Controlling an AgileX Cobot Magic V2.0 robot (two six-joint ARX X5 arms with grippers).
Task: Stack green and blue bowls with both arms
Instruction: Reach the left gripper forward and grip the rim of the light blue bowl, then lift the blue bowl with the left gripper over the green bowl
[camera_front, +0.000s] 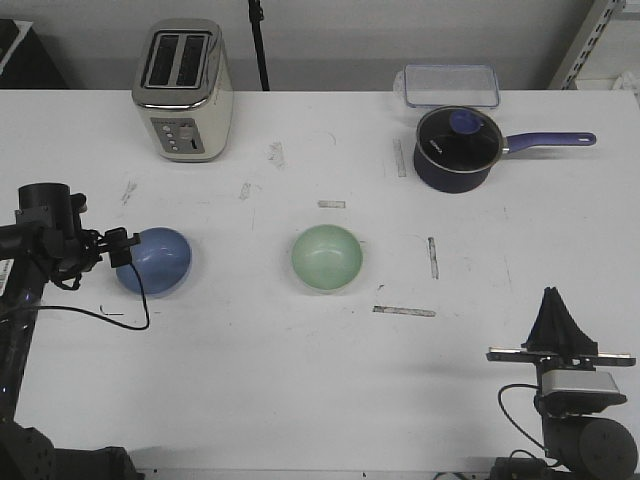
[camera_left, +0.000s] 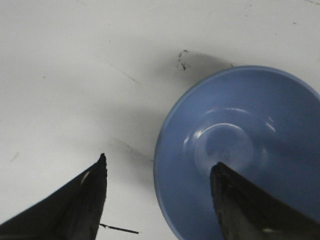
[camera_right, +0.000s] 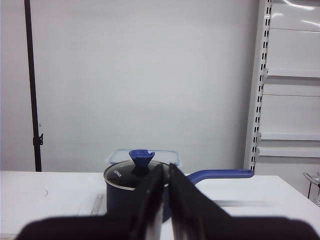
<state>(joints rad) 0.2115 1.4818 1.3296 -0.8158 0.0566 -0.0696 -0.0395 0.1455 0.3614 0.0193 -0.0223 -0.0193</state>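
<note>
The blue bowl (camera_front: 155, 261) sits upright on the white table at the left. The green bowl (camera_front: 327, 259) sits upright near the middle, apart from it. My left gripper (camera_front: 125, 250) is open at the blue bowl's left rim. In the left wrist view the gripper (camera_left: 159, 162) straddles the rim of the blue bowl (camera_left: 240, 145): one finger is over the bowl's inside, the other over the bare table. My right gripper (camera_front: 553, 300) is shut and empty at the front right, far from both bowls. In the right wrist view (camera_right: 165, 167) it points toward the far wall.
A cream toaster (camera_front: 183, 90) stands at the back left. A dark blue saucepan (camera_front: 457, 148) with a lid and long handle stands at the back right, also in the right wrist view (camera_right: 135, 185). A clear container (camera_front: 451, 85) lies behind it. Tape strips mark the table.
</note>
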